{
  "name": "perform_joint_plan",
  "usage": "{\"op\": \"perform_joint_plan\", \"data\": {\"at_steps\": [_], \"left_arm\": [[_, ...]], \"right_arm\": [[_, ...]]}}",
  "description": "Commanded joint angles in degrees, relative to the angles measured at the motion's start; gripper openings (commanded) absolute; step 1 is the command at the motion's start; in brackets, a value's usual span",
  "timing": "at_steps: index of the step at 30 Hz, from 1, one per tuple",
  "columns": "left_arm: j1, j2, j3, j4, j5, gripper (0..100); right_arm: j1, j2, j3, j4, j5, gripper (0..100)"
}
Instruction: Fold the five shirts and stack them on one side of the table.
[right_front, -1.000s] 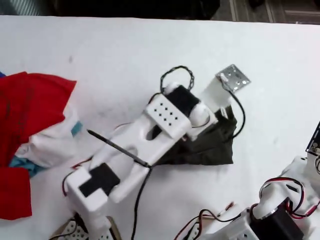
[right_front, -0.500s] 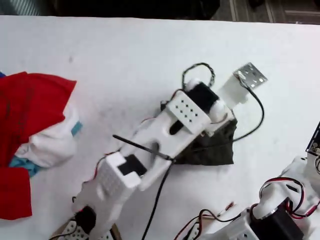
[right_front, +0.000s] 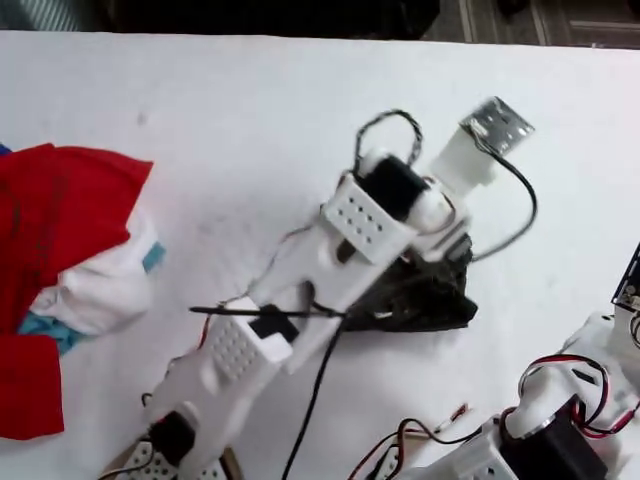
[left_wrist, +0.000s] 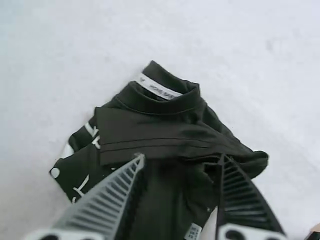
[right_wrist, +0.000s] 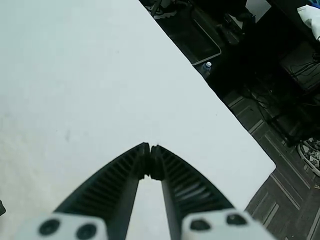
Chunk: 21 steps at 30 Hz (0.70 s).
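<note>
A folded black shirt (left_wrist: 165, 130) with white print lies on the white table, collar and label facing away from my left gripper. My left gripper (left_wrist: 179, 160) is open and hangs low over the shirt's near part, one finger on each side of the rumpled fabric. From above, the left arm (right_front: 340, 250) covers most of the black shirt (right_front: 430, 300). A heap of red (right_front: 60, 220), white (right_front: 100, 285) and teal (right_front: 40, 330) shirts lies at the table's left edge. My right gripper (right_wrist: 150, 161) is shut with nothing in it, over bare table near a corner.
The right arm's base and wires (right_front: 560, 420) crowd the near right corner. The table edge (right_wrist: 220, 105) drops off to a dark floor with clutter. Bare white tabletop (right_front: 230, 110) stretches across the far side.
The left arm has swung right and farther over the black shirt, then lifted slightly. The shirt's near right corner has shifted and rumpled. The heap at the left has stayed put.
</note>
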Motion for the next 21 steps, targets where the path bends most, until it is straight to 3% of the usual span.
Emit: {"op": "perform_joint_plan", "data": {"at_steps": [1, 4, 10, 21], "left_arm": [[-4.7, -4.9, -1.7, 0.4, -0.4, 16], [-9.5, -4.4, -1.5, 0.4, -3.2, 2], [-13.3, -1.3, 7.1, 0.4, -6.6, 2], [-8.0, 8.7, 12.8, -8.1, -10.2, 2]], "right_arm": [[0.3, 0.0, -1.9, -0.8, 0.4, 1.9], [0.3, 0.0, -1.9, -0.8, 0.4, 1.9], [0.3, 0.0, -1.9, -0.8, 0.4, 1.9], [0.2, 0.0, -1.8, -0.8, 0.4, 1.9]]}}
